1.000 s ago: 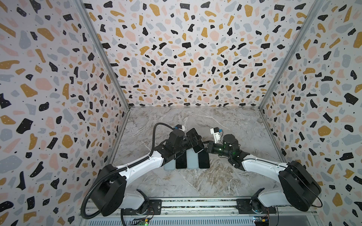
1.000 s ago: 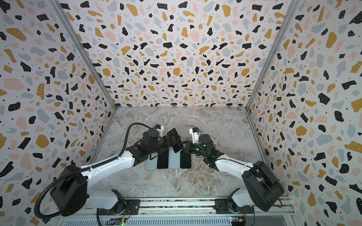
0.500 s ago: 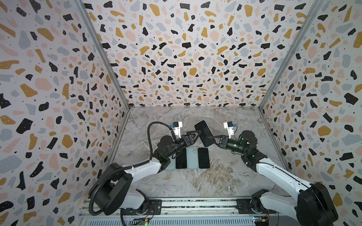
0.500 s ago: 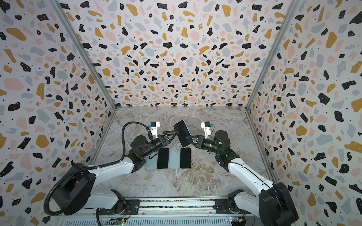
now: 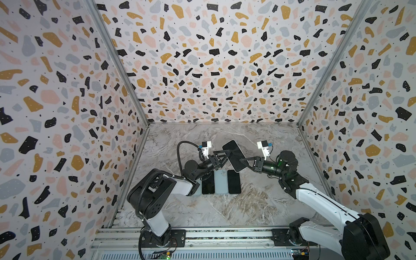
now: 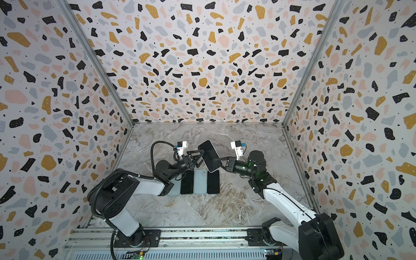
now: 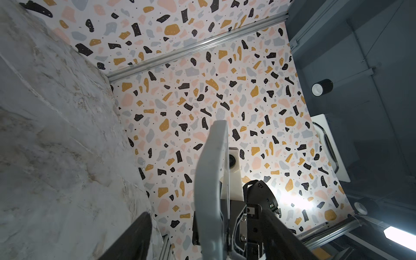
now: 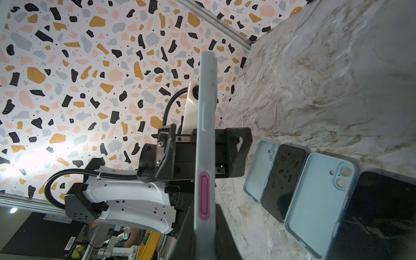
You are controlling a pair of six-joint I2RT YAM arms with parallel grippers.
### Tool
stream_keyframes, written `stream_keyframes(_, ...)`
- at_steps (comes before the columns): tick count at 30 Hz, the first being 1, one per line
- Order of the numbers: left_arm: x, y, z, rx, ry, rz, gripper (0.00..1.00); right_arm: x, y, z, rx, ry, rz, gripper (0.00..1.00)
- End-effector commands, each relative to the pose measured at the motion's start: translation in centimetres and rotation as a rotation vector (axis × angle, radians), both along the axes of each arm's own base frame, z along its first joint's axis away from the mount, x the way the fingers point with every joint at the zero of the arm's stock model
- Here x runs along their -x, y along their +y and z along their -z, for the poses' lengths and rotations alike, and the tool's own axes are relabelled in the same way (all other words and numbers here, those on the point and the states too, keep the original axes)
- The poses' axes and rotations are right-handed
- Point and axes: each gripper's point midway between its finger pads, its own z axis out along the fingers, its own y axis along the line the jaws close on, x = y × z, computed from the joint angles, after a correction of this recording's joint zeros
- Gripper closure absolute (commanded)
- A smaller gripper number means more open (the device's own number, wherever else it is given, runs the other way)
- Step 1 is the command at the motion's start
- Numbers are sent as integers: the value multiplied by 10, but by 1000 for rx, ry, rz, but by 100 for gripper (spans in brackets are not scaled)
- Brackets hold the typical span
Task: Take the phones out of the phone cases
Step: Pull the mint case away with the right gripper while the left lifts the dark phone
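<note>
Grip on the phone (image 5: 235, 155) was provided by the right gripper (image 5: 244, 161) alone. Its jaws were pressed shut on 1 end of the handset, and in the right wrist view its fingers (image 8: 227, 236) were seen tight against both faces. The phone was seated in its pale grey phone case (image 8: 207, 112), whose edge carried a pink side button (image 8: 204, 195). In both top views the phone (image 6: 209, 155) was held raised off the marble table (image 5: 258, 202), tilted, dark screen upward, between the 2 arms.

The left gripper (image 5: 227, 157) was spread wide, with 1 jaw on each side of the phone's other long edge. In the left wrist view a clear gap was seen between 1 of its fingers (image 7: 132, 236) and the case (image 7: 211, 180). Contact on the other side was not made either. Nothing was clamped by it.

On the table, near the left arm, a row of 4 things (image 5: 220, 182) was laid side by side: 2 empty pale blue phone cases with open sides up and 2 black phones with screens up.
</note>
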Motion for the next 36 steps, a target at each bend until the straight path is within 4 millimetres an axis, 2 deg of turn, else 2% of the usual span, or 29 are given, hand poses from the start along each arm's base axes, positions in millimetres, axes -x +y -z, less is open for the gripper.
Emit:
stream_keyframes(1, 25, 13, -65, 184, -240, 36, 29, 6, -1, -29, -58, -100, -19, 100)
stream_keyframes(14, 23, 10, -59, 183, -214, 51, 67, 4, 0, -28, -60, -98, -20, 100)
stream_keyframes(20, 26, 9, -65, 191, -225, 65, 78, 4, 0, -27, -57, -104, -23, 100)
stream_keyframes(28, 33, 13, -74, 206, -241, 74, 98, 4, -1, -28, -41, -133, -21, 99)
stream_keyframes(30, 35, 15, -82, 212, -256, 69, 100, 6, -1, -30, -40, -148, -24, 89)
stream_keyframes(32, 36, 17, -89, 200, -271, 47, 100, 8, -2, -33, -41, -164, -21, 75)
stream_keyframes(36, 36, 26, -105, 155, -311, -36, 100, 14, -6, -40, -59, -213, -12, 38)
